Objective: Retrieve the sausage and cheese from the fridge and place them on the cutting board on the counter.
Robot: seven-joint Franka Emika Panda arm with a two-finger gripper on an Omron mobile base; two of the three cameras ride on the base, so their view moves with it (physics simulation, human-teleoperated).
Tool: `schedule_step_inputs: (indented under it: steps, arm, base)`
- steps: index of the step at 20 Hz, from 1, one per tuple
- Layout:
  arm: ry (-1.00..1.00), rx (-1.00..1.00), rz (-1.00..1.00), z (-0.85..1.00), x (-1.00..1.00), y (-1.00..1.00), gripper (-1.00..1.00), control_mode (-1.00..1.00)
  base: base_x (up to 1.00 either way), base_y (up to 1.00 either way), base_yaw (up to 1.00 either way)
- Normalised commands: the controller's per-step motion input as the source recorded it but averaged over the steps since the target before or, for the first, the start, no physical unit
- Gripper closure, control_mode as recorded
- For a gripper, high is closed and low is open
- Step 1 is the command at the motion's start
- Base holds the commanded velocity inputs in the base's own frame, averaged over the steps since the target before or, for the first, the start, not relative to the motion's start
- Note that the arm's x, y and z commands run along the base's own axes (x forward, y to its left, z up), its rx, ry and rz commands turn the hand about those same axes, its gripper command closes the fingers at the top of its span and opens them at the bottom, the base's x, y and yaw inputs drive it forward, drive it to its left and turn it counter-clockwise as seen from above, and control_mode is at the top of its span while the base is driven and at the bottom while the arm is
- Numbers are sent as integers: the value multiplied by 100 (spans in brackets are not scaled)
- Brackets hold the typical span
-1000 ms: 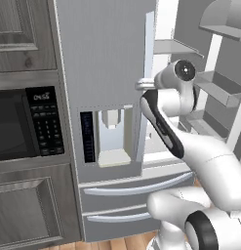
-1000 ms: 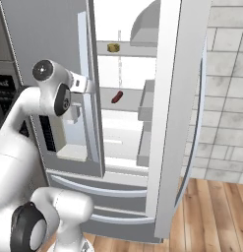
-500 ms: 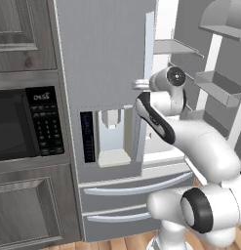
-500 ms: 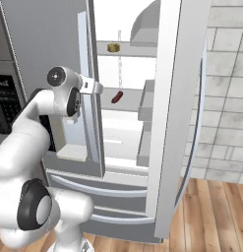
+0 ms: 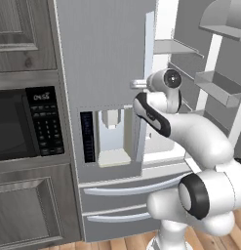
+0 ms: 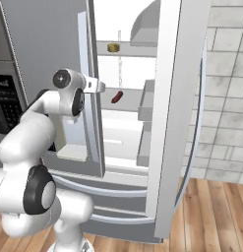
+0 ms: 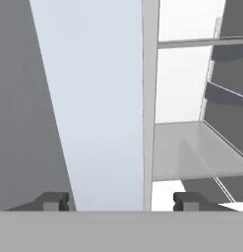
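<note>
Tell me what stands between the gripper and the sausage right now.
The edge of the closed left fridge door sits between the gripper's two fingertips. The sausage lies on a shelf inside the fridge, past that door edge, so the door edge blocks a straight reach.

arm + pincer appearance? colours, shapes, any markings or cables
Glossy white rounded arm links with black joint bands and round grey end caps. Black curved stripe on the forearm. Pincer: two small, blocky dark grey fingertips. No cables or lettering visible.

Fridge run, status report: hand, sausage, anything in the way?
Hand open, fingers straddling edge of closed left fridge door. Sausage on shelf inside fridge, untouched. Right door open; the left door edge stands between hand and sausage.
</note>
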Motion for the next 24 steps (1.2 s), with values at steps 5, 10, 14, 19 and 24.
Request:
schedule_step_inputs:
  steps: [5,10,14,19,24]
  arm:
    - [1,0,0,-25,72,6,100,-100]
    - [0,0,-6,0,-7,23,100,-100]
    - [4,0,-25,14,-56,34,100,-100]
    - [0,0,-28,8,-64,47,100,-100]
    - [-3,0,-20,11,-97,42,100,-100]
  base:
    - [0,0,0]
    - [0,0,0]
    - [0,0,0]
    - [0,0,0]
    - [0,0,0]
